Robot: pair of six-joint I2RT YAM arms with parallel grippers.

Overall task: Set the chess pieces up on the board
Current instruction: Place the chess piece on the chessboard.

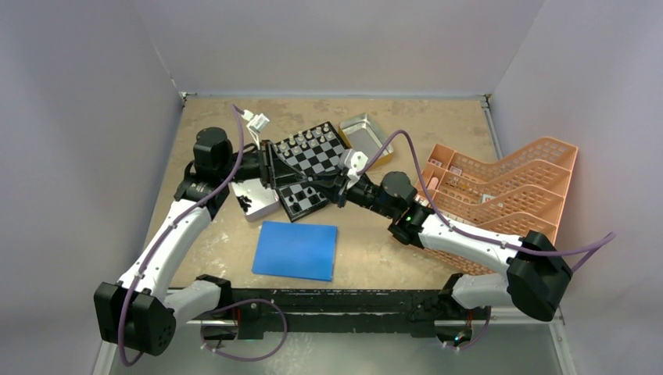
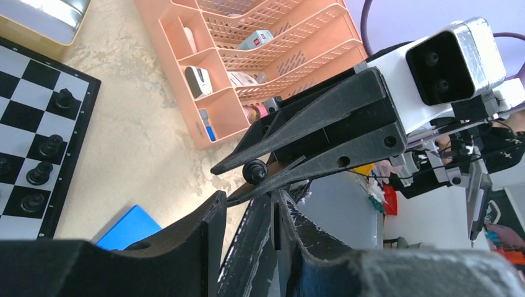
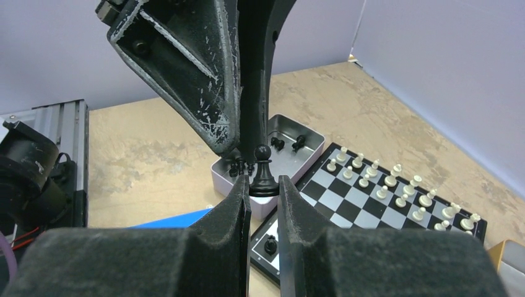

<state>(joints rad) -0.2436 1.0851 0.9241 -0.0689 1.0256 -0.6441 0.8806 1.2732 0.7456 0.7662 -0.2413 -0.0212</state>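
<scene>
You have nothing legible to read here: no word, number, brand mark or sign can be made out on any surface in the three views. The nearest thing to a label is the small grey box (image 2: 255, 39) lying in the peach tray rack (image 2: 309, 28). It shows a few coloured marks on its face, but they are too small and blurred for you to tell whether they are letters.

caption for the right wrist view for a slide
Right claw grips a black pawn by its base just under the left claw, tray and board behind.
</scene>
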